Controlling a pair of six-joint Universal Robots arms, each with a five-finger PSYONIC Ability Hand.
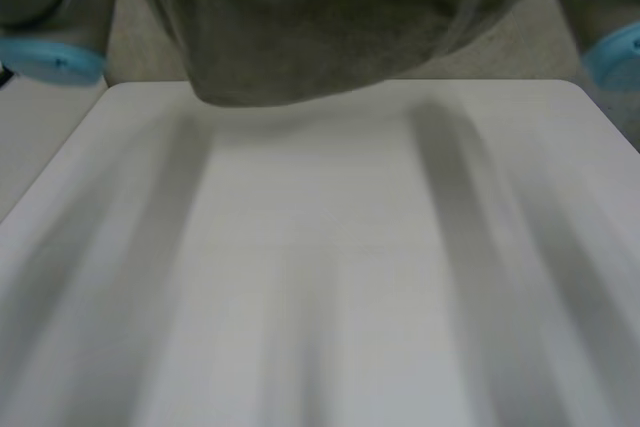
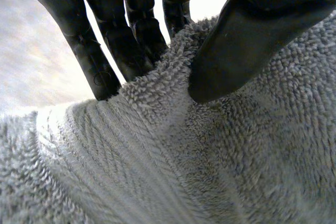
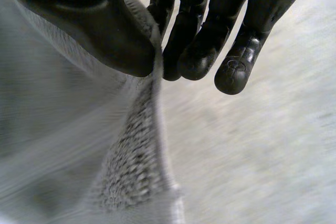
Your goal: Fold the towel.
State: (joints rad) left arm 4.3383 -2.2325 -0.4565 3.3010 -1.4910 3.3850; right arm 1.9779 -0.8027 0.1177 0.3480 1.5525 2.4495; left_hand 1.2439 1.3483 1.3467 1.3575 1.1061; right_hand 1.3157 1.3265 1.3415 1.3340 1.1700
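We held the towel (image 1: 320, 27) up over the surface (image 1: 330, 277); left hand (image 2: 252, 40) and right hand (image 3: 94, 24) each pinched its edge between thumb and fingers (image 3: 184, 51), so it hung free for folding.

The grey towel (image 2: 173, 171) is looped terry cloth; the table (image 1: 320, 277) is smooth, matt white.
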